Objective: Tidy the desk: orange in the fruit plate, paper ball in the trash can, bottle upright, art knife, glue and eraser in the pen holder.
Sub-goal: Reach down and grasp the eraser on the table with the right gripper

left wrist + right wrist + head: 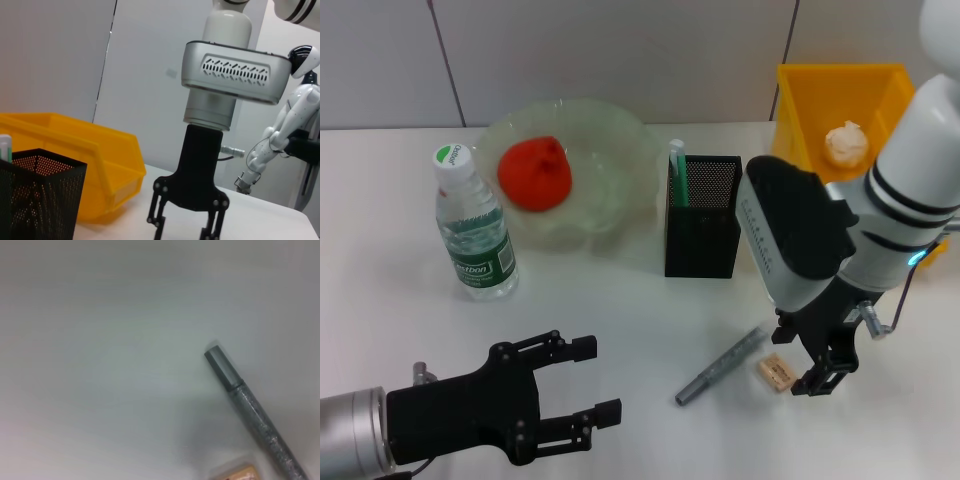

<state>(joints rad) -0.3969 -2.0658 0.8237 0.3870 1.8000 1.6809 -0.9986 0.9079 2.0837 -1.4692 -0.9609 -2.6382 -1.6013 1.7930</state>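
This looks like a robotics lab or test room rather than a home or office. The work surface is a plain white table (620, 320) set against bare pale wall panels (620, 50) with dark seams — nothing decorative anywhere. In the left wrist view a small white humanoid robot (292, 120) stands in the background beside the wall. The props are staged in a sparse way — a yellow plastic parts bin (835, 100) and a black mesh pen holder (703, 215) on the tabletop.
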